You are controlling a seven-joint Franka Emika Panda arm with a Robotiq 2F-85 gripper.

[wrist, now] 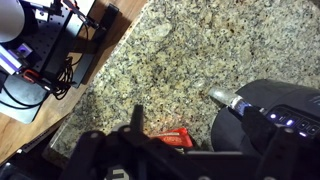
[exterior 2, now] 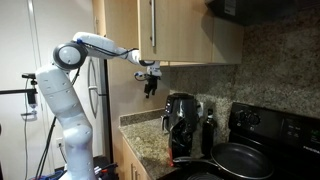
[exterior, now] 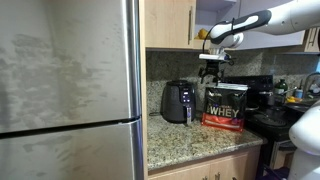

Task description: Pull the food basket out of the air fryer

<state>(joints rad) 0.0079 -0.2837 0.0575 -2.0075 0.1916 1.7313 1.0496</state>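
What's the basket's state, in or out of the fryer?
In. The basket sits flush with the body of the fryer in an exterior view, no gap showing. The gripper hangs above, apart from the handle.

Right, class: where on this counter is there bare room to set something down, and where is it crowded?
Bare counter runs along the front edge, before the air fryer and WHEY tub. A narrower strip lies between fridge and air fryer. Crowded: the back, where tub and air fryer stand close.
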